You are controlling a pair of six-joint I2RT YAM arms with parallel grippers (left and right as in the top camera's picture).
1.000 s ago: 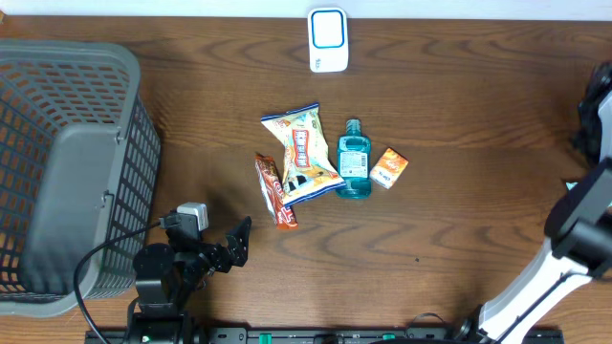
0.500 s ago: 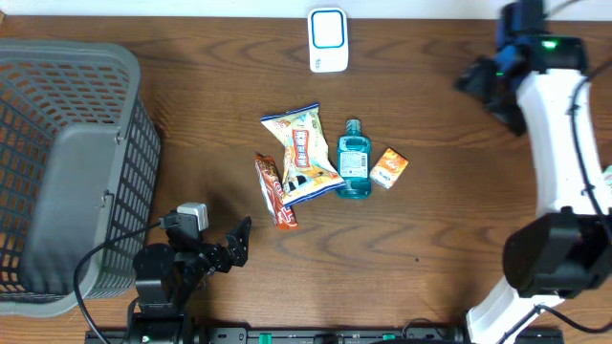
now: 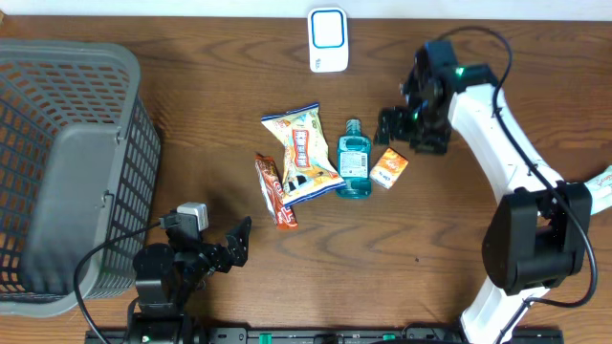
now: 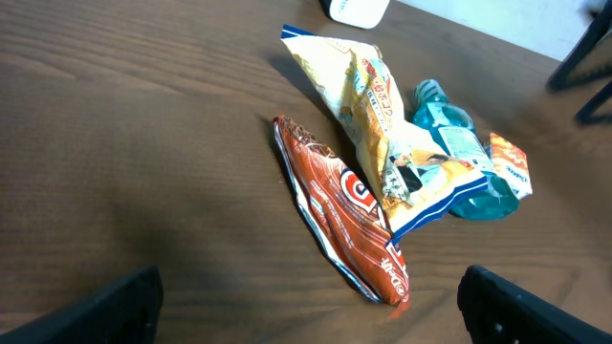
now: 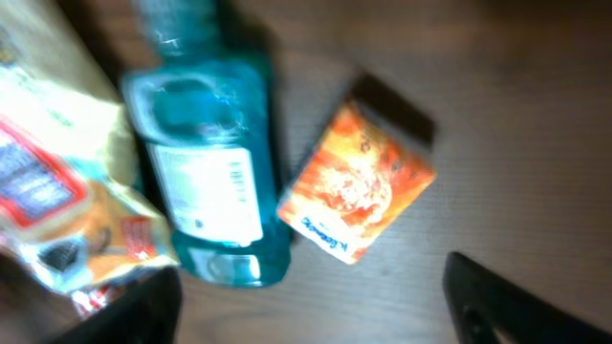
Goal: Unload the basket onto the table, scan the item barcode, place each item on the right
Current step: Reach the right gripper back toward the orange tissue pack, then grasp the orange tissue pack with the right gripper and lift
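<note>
- The right fingers (image 5: 516, 298), apart, had swung in to hover over the small orange cardboard box (image 3: 389, 166).
- That box lay unmoved just beside the blue plastic bottle (image 3: 354, 161); the left fingers (image 4: 96, 308) stayed apart.

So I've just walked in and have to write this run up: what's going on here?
The right gripper hovers open just above the small orange box, beside the blue mouthwash bottle, holding nothing. The left gripper sits open at the front, away from the items. The chip bag and red snack wrapper lie on the table left of the bottle. The white scanner stands at the far edge; nothing is lifted toward it yet.
</note>
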